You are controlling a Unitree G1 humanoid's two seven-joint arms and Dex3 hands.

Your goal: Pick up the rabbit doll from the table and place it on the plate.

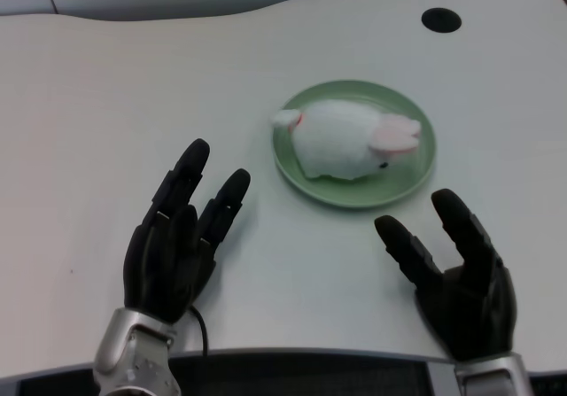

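The placing appears done: the white rabbit doll [347, 139] is seen lying on its side inside the green plate [423, 167], its tail reaching over the left rim. Nothing is held by the left hand [177, 236]; its fingers are extended and apart, near the plate's left. It is best kept clear so the plate is not nudged.

White table [106, 86], curved far edge, w/ a round black hole [441, 19] at 1 o'clock near the back. Green plate [416, 161] sits directly on it, just right of center, approx. 2 o'clock from the middle, well apart from the hole.
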